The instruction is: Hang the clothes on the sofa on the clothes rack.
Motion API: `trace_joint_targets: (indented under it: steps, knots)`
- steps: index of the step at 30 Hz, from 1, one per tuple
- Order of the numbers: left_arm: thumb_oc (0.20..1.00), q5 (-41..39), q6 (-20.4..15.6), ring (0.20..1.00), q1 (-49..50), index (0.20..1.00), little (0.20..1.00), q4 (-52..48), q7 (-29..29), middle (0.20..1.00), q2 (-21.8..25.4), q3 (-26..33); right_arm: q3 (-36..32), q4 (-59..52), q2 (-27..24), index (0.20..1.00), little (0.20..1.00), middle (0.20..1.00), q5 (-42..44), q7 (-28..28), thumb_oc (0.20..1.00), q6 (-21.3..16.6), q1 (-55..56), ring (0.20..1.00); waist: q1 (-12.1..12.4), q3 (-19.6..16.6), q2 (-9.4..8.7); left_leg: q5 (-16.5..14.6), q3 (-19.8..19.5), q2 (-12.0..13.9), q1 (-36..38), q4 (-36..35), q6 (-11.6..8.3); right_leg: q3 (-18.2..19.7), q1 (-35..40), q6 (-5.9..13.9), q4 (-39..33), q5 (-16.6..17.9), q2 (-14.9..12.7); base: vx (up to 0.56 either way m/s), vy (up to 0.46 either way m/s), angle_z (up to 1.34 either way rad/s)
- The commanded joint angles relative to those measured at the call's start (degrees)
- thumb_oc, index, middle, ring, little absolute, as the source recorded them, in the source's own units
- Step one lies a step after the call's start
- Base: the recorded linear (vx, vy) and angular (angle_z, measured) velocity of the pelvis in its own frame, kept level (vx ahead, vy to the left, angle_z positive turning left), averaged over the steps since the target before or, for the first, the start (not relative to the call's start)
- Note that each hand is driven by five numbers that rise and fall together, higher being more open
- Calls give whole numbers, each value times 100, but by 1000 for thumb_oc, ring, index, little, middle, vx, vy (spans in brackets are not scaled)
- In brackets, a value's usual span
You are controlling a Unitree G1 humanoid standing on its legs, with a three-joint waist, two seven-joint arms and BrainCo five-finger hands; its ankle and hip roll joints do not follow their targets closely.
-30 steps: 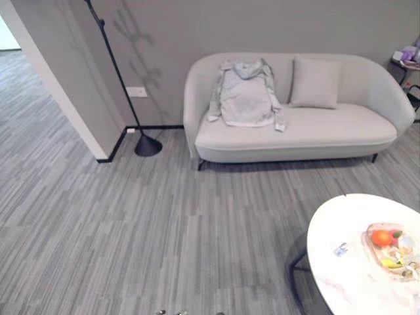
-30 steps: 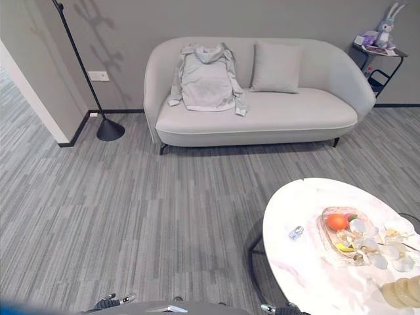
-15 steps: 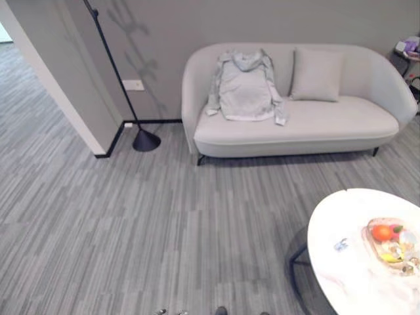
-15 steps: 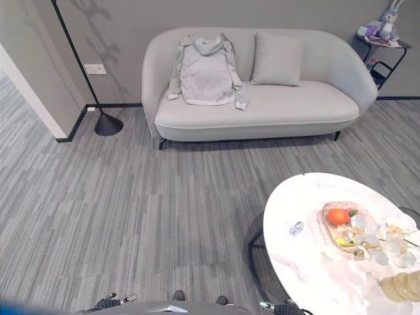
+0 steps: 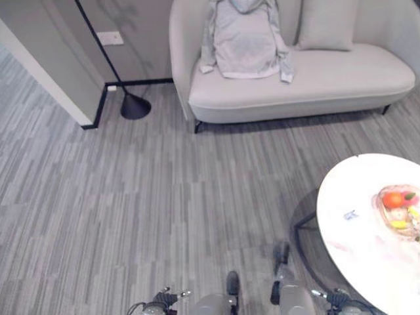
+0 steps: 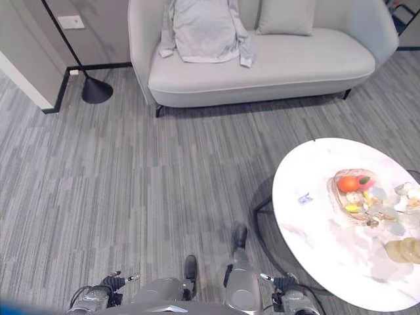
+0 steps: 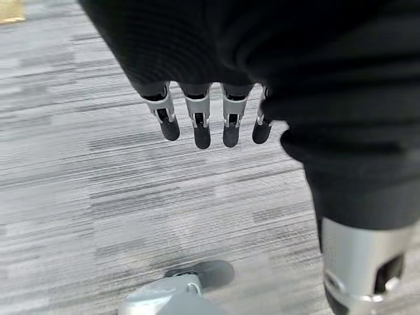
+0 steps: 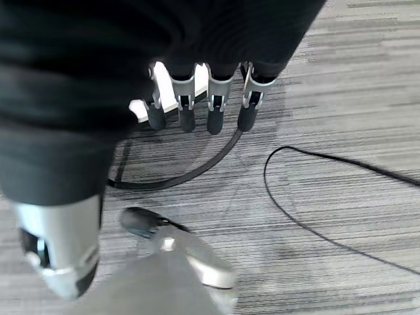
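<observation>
**Approach under way, garment not yet reached**

Over the last second the whole view has slid: the pale grey curved fabric sofa (image 5: 308, 75) now sits higher in both eye views, its backrest cut off at the top, and more of the grey striped carpet floor (image 5: 131, 197) shows below. That is the camera shifting and tipping down, not the furniture moving, and it suggests the robot is walking toward the sofa.

The round white marble-look surface (image 6: 328, 230) with its shallow dish of fruit (image 6: 357, 190) stands to the right, near the walking path. The black floor-standing clothes rack (image 5: 128, 102) rises from its cone base by the wall corner, just left of the sofa.

The light grey hooded jacket (image 5: 244, 39) lies spread against the sofa's left backrest, beside a grey square cushion (image 5: 328, 25), untouched.

The left hand (image 7: 200, 121) and right hand (image 8: 197, 108) hang over the carpet, fingers straight and relaxed, holding nothing. Picking up is yet to begin.
</observation>
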Motion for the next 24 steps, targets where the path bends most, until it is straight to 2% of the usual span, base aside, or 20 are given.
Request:
trace_joint_targets:
  steps: [1,3,4,5,6,7,8,9,10,11,12,13,14,15,16,19,21,22,23,24]
  knots:
    - [1000,41,-152,1000,190,1000,1000,-131,99,1000,233,-230,158,26,-124,1000,1000,1000,123,-127,1000,-82,67,1000,157,-409,-109,-1291,-384,462,1648,-215,-836,-291,-212,-34,142,465,260,555,-185,16]
    - [1000,35,-150,1000,254,1000,1000,-104,140,1000,247,-147,188,71,-113,1000,1000,1000,124,-106,1000,-113,123,1000,146,-590,-157,-1322,-408,743,1865,-215,-913,-381,-34,-102,142,699,385,549,-242,13]
    - [1000,13,-146,1000,263,1000,1000,-125,137,1000,253,-129,184,87,-116,1000,1000,1000,142,-101,1000,-106,124,1000,150,-622,-133,-1227,-381,906,1837,-148,-968,-402,19,-124,142,707,447,319,-181,32]
    - [1000,13,-146,1000,263,1000,1000,-125,137,1000,254,-129,185,87,-116,1000,1000,1000,142,-101,1000,-106,124,1000,146,-625,-137,-1224,-385,902,1832,-147,-967,-404,16,-123,142,708,442,432,-235,42]
    - [1000,-84,-144,1000,289,1000,1000,-143,131,1000,249,-101,214,130,-116,1000,1000,1000,157,-113,1000,-118,159,1000,163,-768,-9,-801,-451,1236,1773,109,-1135,-443,119,-213,213,657,644,439,-210,54]
    - [1000,-173,-150,1000,284,1000,1000,-163,121,1000,244,-89,224,151,-128,1000,1000,1000,187,-127,1000,-136,147,1000,146,-842,8,-431,-573,1323,1634,338,-1218,-471,158,-281,225,595,679,717,-317,61]
    - [1000,-210,-166,1000,295,1000,1000,-212,65,1000,269,-77,219,115,-148,1000,1000,1000,260,-110,1000,-172,149,1000,144,-941,8,122,-630,1441,1403,897,-1323,-501,344,-448,225,414,778,528,-225,45]
    - [1000,-249,-173,1000,313,1000,1000,-246,26,1000,306,-69,229,103,-160,1000,1000,1000,256,-88,1000,-180,165,1000,150,-947,-31,371,-571,1478,1251,1238,-1351,-500,471,-547,224,317,819,633,-278,16]
    - [1000,-333,-196,1000,292,1000,1000,-329,-5,1000,341,-88,238,107,-196,1000,1000,1000,280,-80,1000,-180,155,1000,201,-865,-108,646,-350,1529,926,1838,-1264,-443,742,-707,200,143,888,562,-257,-8]
    - [1000,-425,-230,1000,232,1000,1000,-404,5,1000,365,-121,212,109,-283,1000,1000,1000,362,-96,1000,-196,70,1000,296,-694,-231,449,-96,1522,411,2265,-1060,-232,1017,-818,170,-61,927,673,-216,-10]
    - [1000,-431,-213,1000,190,1000,1000,-410,21,1000,328,-156,246,88,-305,1000,1000,1000,420,-102,1000,-219,6,1000,369,-628,-352,-128,24,1248,-8,2101,-879,-59,1271,-812,143,-278,894,649,-87,-12]
    - [1000,-414,-196,1000,178,1000,1000,-400,44,1000,277,-186,271,70,-304,1000,1000,1000,446,-111,1000,-249,-15,1000,428,-596,-379,-453,42,1047,-223,1788,-852,68,1458,-799,142,-489,888,632,26,-33]
    - [1000,-365,-166,1000,149,1000,1000,-368,59,1000,208,-236,325,30,-305,1000,1000,1000,427,-138,1000,-282,-54,1000,523,-526,-387,-315,14,731,-760,1286,-910,141,1665,-762,142,-694,946,628,99,-42]
    - [1000,-378,-159,1000,150,1000,1000,-332,48,1000,198,-213,355,35,-289,1000,1000,1000,373,-149,1000,-274,-50,1000,669,-465,-265,352,-109,470,-1143,503,-995,233,1890,-767,142,-840,1168,662,148,-36]
    - [1000,-407,-169,1000,184,1000,1000,-297,29,1000,194,-190,353,51,-279,1000,1000,1000,340,-160,1000,-283,-24,1000,788,-450,-184,704,-154,289,-1535,-88,-1060,407,2120,-792,142,-1004,1310,480,120,-22]
    - [1000,-388,-182,1000,204,1000,1000,-254,13,1000,193,-205,349,113,-267,1000,1000,1000,286,-175,1000,-300,-19,1000,885,-434,-170,822,-67,225,-1970,-215,-1188,622,2435,-825,142,-1220,1386,377,96,-95]
    - [1000,-373,-156,1000,269,1000,1000,-205,-23,1000,218,-151,376,120,-232,1000,1000,1000,191,-130,1000,-254,-21,1000,967,-535,-145,1007,18,277,-1972,-215,-1161,826,2676,-831,142,-1348,1475,556,200,-60]
    - [1000,-309,-127,1000,359,1000,1000,-149,0,1000,263,-88,414,139,-139,1000,1000,1000,70,-103,1000,-201,20,1000,1009,-647,-209,1297,-21,344,-1781,-215,-1149,906,2773,-803,142,-1397,1414,605,283,5]
    - [1000,-314,-134,1000,367,1000,1000,-143,0,1000,268,-62,424,144,-124,1000,1000,1000,43,-90,1000,-196,31,1000,1011,-678,-250,1348,-1,363,-1731,-215,-1127,901,2793,-787,142,-1423,1360,720,381,-39]
    - [1000,-308,-111,1000,366,1000,1000,-85,7,1000,291,-27,422,161,-84,1000,1000,1000,-4,-47,1000,-163,19,1000,1008,-779,-369,1228,95,341,-1608,-153,-1047,878,2892,-698,146,-1355,1174,408,243,-63]
